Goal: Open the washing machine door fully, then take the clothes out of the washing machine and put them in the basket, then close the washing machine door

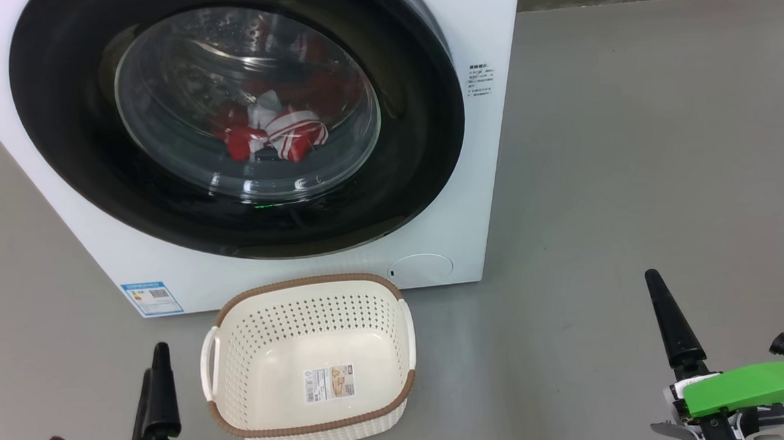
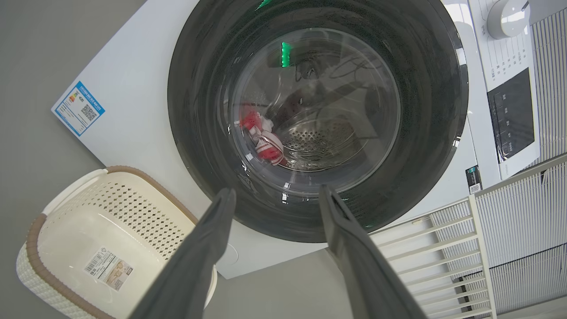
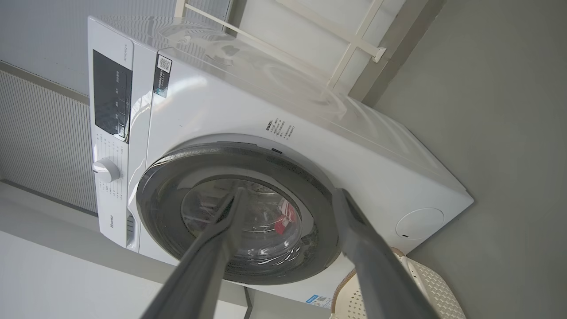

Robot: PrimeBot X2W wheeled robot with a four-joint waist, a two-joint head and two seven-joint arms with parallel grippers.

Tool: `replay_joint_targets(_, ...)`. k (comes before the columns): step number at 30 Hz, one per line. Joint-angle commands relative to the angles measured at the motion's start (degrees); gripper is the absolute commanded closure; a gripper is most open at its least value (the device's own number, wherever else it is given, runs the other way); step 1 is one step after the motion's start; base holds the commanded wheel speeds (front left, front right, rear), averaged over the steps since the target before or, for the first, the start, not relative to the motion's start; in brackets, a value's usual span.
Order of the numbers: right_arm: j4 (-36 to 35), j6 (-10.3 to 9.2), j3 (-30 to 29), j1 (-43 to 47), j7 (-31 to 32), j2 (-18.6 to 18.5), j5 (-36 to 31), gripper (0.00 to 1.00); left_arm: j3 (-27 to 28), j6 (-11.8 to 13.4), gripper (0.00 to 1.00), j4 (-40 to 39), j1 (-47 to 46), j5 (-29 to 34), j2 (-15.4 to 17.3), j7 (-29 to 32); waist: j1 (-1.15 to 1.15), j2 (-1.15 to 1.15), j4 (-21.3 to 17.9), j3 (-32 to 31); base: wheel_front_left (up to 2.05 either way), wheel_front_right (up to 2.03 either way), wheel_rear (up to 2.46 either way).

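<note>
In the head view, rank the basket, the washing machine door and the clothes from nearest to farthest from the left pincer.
1. basket, on the floor right of the left pincer.
2. washing machine door, ahead, higher up.
3. clothes, behind the door's glass.

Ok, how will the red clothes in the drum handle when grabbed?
The clothes lie crumpled in a heap, so they are probably floppy and light, and likely to drape. They look bunched together, so one pull may drag several.

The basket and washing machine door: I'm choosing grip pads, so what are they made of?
The basket looks like matte cream plastic: moulded holes, brown woven-look rim. The washing machine door seems glossy black plastic around clear glass, judging by reflections.
</note>
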Motion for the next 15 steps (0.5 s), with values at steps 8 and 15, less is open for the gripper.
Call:
replay_joint_targets(8,-1.74,0.05,2.68,-3.13,-1.72,-2.36,-7.91,0.0,1.19,-0.41,0.0,-2.02,-3.17,8.67,1.11,-1.95,0.0,0.0,-0.04,0.07,0.0,0.0,0.0)
replay_joint_targets(15,-1.39,0.06,3.67,-3.66,-2.89,-3.34,-14.66,0.0,1.42,-0.45,0.0,-2.08,-3.48,17.65,1.17,-3.15,0.0,0.0,-0.08,0.16,0.0,0.0,0.0)
